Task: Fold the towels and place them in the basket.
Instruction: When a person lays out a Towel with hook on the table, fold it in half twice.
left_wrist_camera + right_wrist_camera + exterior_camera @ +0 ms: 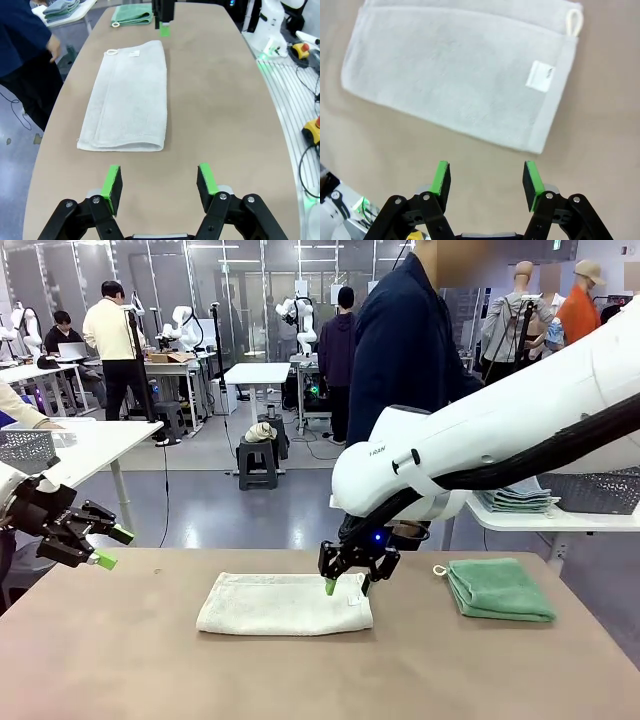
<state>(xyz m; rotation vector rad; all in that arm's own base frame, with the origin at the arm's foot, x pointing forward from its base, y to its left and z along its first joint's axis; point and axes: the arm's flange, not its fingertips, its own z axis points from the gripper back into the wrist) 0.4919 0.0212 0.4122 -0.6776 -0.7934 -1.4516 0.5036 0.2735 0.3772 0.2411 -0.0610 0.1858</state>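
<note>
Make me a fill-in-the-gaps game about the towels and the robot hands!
The towel by the right gripper is ____.
The other towel, folded smaller, is ____.
The left gripper holds ____.
Both grippers' jaws are ____.
Missing words: white, green, nothing, open.

A robotics lab, open-plan: white tables (258,372) stand in rows on a grey floor (200,505); a laptop (72,350) sits on one; cables (318,448) trail beneath; glass partitions (240,290) behind; red emergency-stop buttons (300,48) beside the near table (225,100).
</note>
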